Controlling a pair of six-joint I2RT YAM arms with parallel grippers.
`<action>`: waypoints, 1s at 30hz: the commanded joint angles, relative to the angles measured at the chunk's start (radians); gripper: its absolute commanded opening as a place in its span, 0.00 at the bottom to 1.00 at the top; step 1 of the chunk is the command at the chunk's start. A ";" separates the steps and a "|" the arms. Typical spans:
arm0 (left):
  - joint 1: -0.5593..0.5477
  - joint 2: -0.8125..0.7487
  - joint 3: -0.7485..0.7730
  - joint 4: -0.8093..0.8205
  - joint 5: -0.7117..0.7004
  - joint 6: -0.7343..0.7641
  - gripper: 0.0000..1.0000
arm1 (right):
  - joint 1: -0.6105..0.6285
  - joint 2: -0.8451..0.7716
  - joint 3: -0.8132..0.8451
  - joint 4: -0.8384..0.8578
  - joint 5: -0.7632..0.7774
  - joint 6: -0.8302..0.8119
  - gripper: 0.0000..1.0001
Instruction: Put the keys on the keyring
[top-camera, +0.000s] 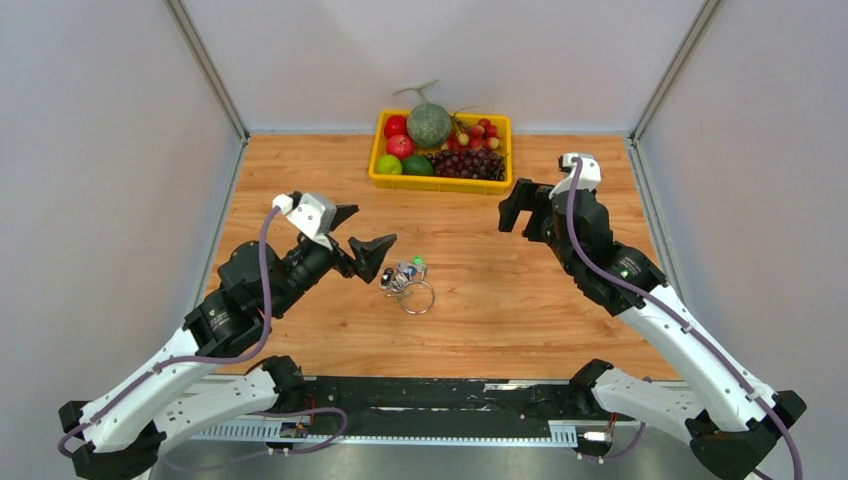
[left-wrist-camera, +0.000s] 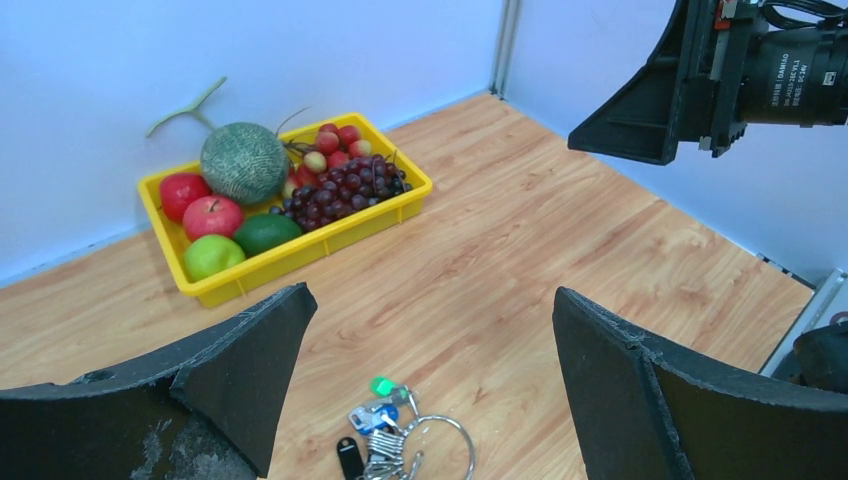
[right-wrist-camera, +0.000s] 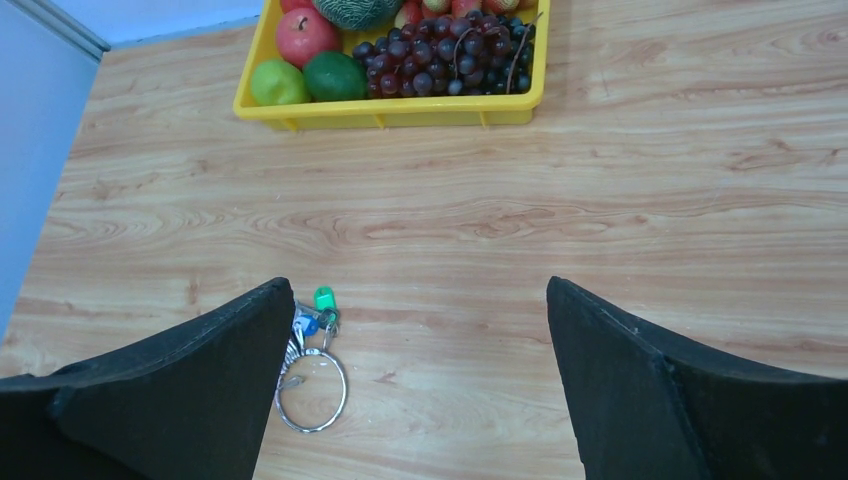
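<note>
1. Silvery metal marks the work. The keys (top-camera: 404, 272) lie heaped on the wooden counter (top-camera: 520, 300), with the green head at the heap's one o'clock in the top view. The keyring (top-camera: 418, 298) lies flat and touches the heap at its five o'clock.
2. The left pincer (top-camera: 358, 235) is released, its jaws spread wide and empty. It hovers near the heap at ten o'clock.
3. The right pincer (top-camera: 520, 212) is also released and holds nothing. It hangs well apart from the heap at two o'clock.
4. The wire is too fine to show whether any key is already threaded on the ring. With both pincers empty, the step in hand looks like a fresh approach to the heap.
5. The next move probably calls for one pincer to pin the ring. The other then has to single out a key by its head, which is delicate against such wide jaws.
6. The yellow fruit tray (top-camera: 377, 165) at twelve o'clock plays no part.
</note>
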 joint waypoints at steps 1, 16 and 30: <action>-0.002 -0.027 -0.006 -0.023 -0.016 -0.006 1.00 | -0.002 0.011 0.057 0.044 0.052 -0.010 1.00; -0.003 -0.079 -0.032 -0.014 0.004 0.026 1.00 | -0.001 0.054 0.089 0.082 -0.018 -0.041 1.00; -0.004 -0.062 -0.057 0.013 -0.044 0.071 1.00 | 0.006 0.001 0.040 0.217 0.037 -0.159 1.00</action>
